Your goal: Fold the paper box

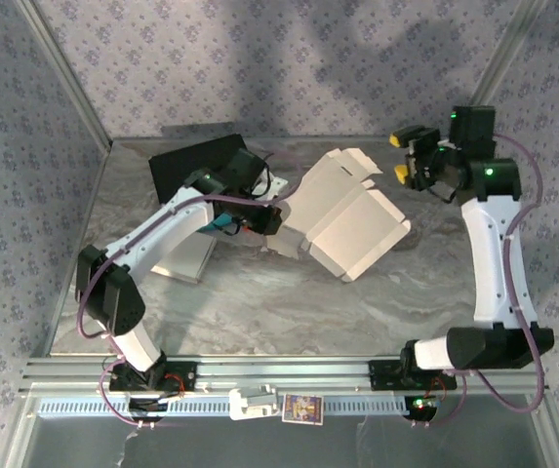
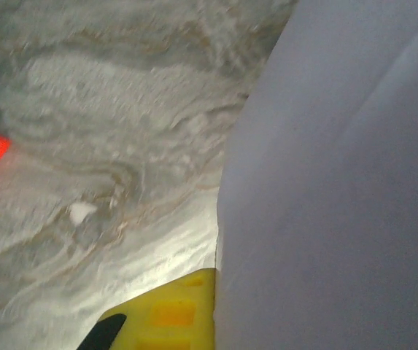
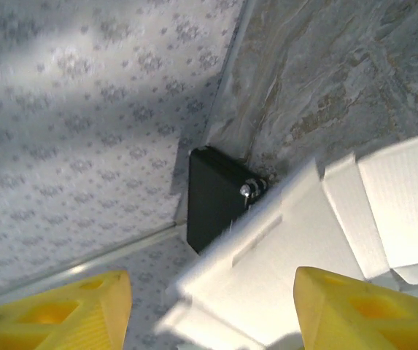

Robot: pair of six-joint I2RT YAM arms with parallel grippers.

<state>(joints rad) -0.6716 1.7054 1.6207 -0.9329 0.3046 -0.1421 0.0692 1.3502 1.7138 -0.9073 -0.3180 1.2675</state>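
Note:
The white paper box [image 1: 349,216] lies partly folded in the middle of the marble table, flaps raised at its far end. My left gripper [image 1: 277,220] is shut on the box's left edge. In the left wrist view a white panel of the box [image 2: 333,189] covers the right side, with one yellow finger [image 2: 168,315] pressed against it and the other hidden behind the paper. My right gripper [image 1: 403,156] hovers open off the box's far right corner, touching nothing. The right wrist view looks between its spread yellow fingertips [image 3: 55,310] at the box [image 3: 303,240] below.
A black board [image 1: 196,161] leans at the back left, also visible as the black board [image 3: 212,197] beyond the box. A white flat piece [image 1: 186,258] lies under the left arm. Patterned walls close in on three sides. A small card [image 1: 300,408] sits on the front rail.

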